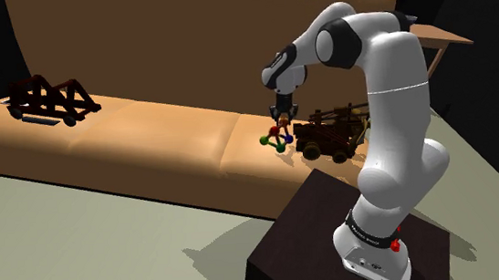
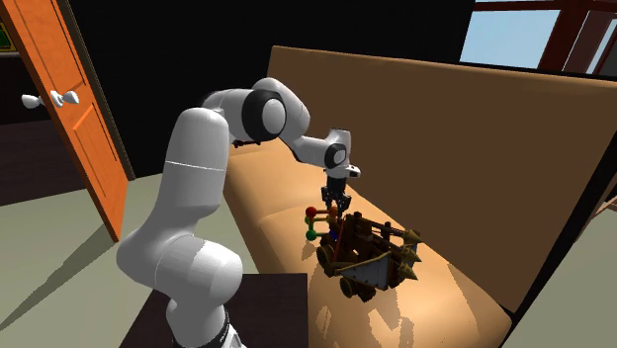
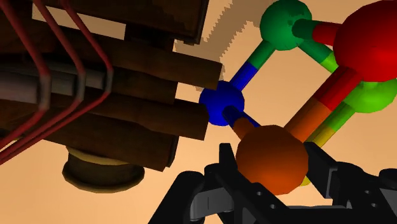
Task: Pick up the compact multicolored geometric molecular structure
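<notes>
Tan sofa (image 1: 147, 138), gripper (image 1: 283, 118) clasping molecule model (image 1: 277, 140) by its orange ball (image 3: 270, 159)

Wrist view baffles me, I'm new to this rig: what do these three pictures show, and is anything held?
A white robot arm on a dark box stand reaches over a tan sofa. One picture looks from beside the stand, another from a different side, the third from a camera on the hand. On the seat lie a ball-and-stick molecule model, a wooden cart beside it and another wooden toy farther off. In the hand camera, the black gripper clasps the model's orange ball.
</notes>
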You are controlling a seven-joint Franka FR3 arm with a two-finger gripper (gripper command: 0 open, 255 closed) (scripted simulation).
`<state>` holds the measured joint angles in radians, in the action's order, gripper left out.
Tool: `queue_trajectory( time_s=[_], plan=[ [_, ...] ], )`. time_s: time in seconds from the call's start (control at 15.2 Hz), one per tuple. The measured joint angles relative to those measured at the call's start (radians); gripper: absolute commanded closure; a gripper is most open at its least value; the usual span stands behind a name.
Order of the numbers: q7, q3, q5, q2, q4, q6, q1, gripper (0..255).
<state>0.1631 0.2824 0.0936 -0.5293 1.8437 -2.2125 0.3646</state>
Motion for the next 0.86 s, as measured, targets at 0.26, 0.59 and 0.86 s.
queue_trajectory(
  time_s=[0.26,0.59,0.86],
  plan=[
    [0.004,0.006,-0.01,0.035,-0.002,0.036,-0.005,255],
    [0.012,0.012,-0.022,0.073,-0.018,0.09,-0.013,255],
    [0.014,0.017,-0.03,0.099,-0.03,0.127,-0.015,255]
  ],
)
